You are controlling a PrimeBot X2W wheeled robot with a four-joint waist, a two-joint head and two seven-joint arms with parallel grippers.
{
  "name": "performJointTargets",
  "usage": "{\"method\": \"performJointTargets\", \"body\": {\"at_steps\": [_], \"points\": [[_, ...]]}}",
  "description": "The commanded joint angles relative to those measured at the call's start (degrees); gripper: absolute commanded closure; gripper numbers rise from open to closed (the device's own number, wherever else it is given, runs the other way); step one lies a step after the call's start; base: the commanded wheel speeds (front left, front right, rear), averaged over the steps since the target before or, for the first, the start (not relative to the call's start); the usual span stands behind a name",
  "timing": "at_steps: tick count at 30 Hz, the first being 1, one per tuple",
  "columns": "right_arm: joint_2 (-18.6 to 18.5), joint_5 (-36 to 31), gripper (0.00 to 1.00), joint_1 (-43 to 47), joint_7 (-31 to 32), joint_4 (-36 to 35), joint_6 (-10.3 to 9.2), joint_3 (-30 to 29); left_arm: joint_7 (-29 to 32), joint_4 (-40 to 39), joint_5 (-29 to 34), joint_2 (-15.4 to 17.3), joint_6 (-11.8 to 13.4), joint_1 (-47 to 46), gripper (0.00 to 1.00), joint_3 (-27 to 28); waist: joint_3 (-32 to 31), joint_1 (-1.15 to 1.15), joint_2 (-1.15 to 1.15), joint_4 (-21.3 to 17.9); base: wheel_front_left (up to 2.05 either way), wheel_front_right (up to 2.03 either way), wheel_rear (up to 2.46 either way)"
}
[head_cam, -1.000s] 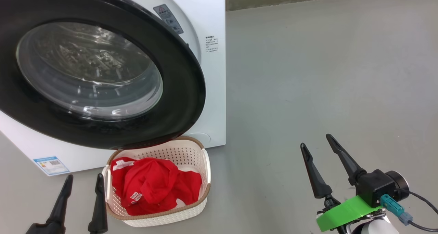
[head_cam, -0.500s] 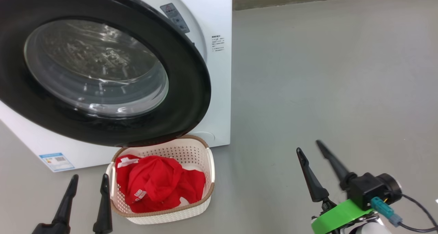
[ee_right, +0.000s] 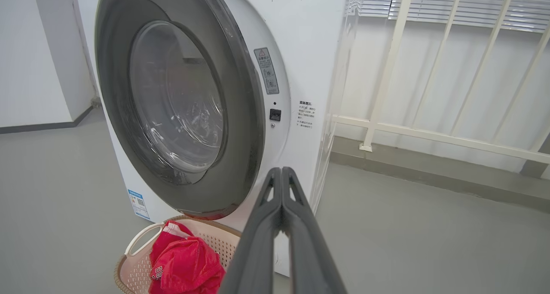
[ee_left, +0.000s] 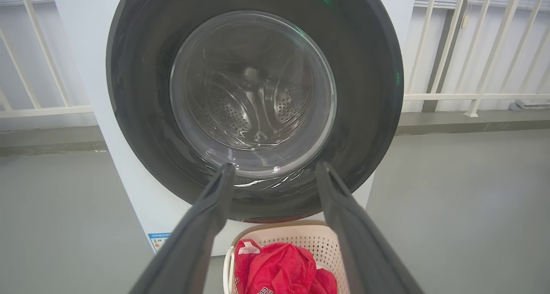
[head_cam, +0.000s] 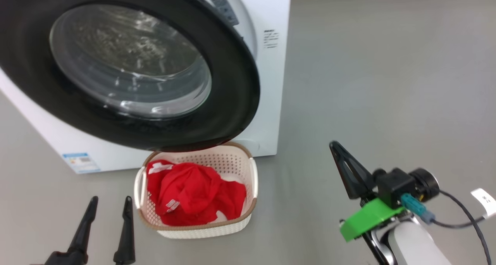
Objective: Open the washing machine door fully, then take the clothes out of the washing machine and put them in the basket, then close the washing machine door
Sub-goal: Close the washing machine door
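- washing machine door (head_cam: 128, 63): wide rim in glossy black, plastic-looking, mirror-smooth; centre bowl of clear glass with bright reflections.
- washing machine (head_cam: 271, 9): smooth white casing, light sheen.
- drum (ee_left: 240, 109): bare steel, perforated, shiny, seen through the glass.
- label (head_cam: 80, 161): flat blue-and-white printed sticker.
- basket (head_cam: 232, 160): cream perforated plastic, matt; rim brown with a woven look.
- clothes (head_cam: 193, 195): red cloth, soft, creased, matt; white printed lettering.
- floor (head_cam: 387, 83): grey, smooth, dull sheen.
- left hand (head_cam: 111, 200) and right hand (head_cam: 334, 145): fingers dark, matt, plastic-looking.
- bracket (head_cam: 368, 216): bright green plastic, smooth.
- railing (ee_right: 429, 135): cream painted bars, smooth.
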Motion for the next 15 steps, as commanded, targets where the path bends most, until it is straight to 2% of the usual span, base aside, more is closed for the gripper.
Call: {"method": "performJointTargets", "body": {"at_steps": [1, 15], "points": [[0.2, -0.1, 1.00, -3.2, -0.4, -0.7, 0.36, 1.7, -0.7, -1.5, 0.4, 0.5, -0.3, -2.2, 0.00, 1.5, 1.4, 0.00, 0.00, 1.6, 0.00, 0.00, 0.00], [0.2, 2.9, 1.00, -18.7, -0.4, 8.3, 0.36, 6.7, -0.7, -2.0, 0.1, -0.5, -1.1, -6.4, 0.00, -0.3, 8.3, 0.00, 0.00, 9.1, 0.00, 0.00, 0.00]]}}
